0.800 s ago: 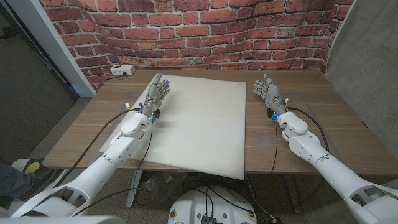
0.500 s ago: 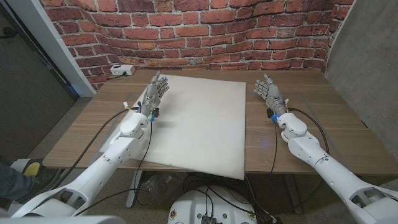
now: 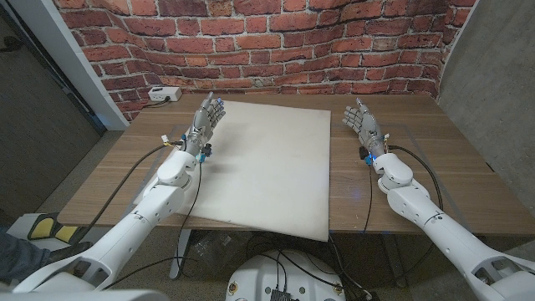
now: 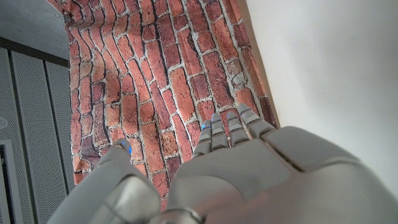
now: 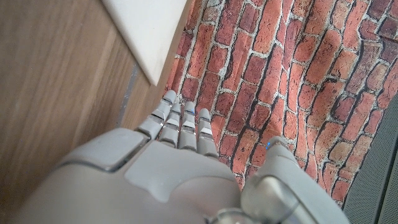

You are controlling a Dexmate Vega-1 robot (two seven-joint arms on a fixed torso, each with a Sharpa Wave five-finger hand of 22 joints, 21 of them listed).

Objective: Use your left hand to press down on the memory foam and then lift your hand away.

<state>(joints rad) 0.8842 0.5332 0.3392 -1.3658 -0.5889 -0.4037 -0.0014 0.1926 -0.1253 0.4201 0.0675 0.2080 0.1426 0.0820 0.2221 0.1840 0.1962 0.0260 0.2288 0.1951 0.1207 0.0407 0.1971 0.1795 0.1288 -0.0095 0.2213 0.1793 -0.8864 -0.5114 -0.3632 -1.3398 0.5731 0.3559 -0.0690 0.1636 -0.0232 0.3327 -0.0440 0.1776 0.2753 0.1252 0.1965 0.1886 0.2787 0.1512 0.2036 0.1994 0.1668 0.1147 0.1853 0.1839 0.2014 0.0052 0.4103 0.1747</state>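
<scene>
Brick wall (image 3: pixel 276 42) behind | foam (image 3: pixel 267 163) near edge in view | both hands' fingers spread, empty

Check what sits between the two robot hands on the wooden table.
The large white rectangular memory foam sheet lies between them in the head view: the left hand at its far left corner, the right hand beside its right edge, over bare wood.

A wooden table (image 3: pixel 117 176) stands against a red brick wall (image 3: pixel 276 42), which rises beyond the fingertips of both arms. A white power strip (image 3: pixel 164 94) lies at the table's far corner, left of the left fingers. A grey panel (image 3: pixel 493 75) stands right of the right fingers.
</scene>
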